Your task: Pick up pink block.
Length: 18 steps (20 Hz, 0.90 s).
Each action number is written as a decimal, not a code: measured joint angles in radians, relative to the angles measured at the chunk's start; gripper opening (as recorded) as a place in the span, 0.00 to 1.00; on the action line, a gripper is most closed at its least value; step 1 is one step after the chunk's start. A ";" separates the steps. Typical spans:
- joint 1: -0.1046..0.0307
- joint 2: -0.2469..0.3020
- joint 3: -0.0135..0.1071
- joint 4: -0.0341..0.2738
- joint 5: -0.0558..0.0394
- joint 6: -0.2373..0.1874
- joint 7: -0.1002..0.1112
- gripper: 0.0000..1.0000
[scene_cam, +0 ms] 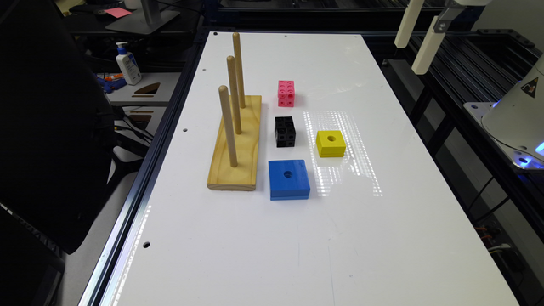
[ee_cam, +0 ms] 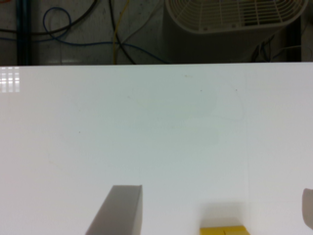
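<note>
Outside, pink block sits on table; wrist sees yellow block.

A yellow triangular warning sign with a dark symbol stands on the white robot base at three o'clock in the exterior view. The pump bottle at ten o'clock bears a blue label, too blurred to read.

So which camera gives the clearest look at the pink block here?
The exterior view: the pink block sits whole and unobstructed on the white table, beyond the black cube. The wrist view gives bare tabletop and a yellow block's edge, nothing pink.
</note>
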 joint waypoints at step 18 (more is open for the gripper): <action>-0.049 0.152 0.000 0.103 -0.0063 0.096 -0.032 1.00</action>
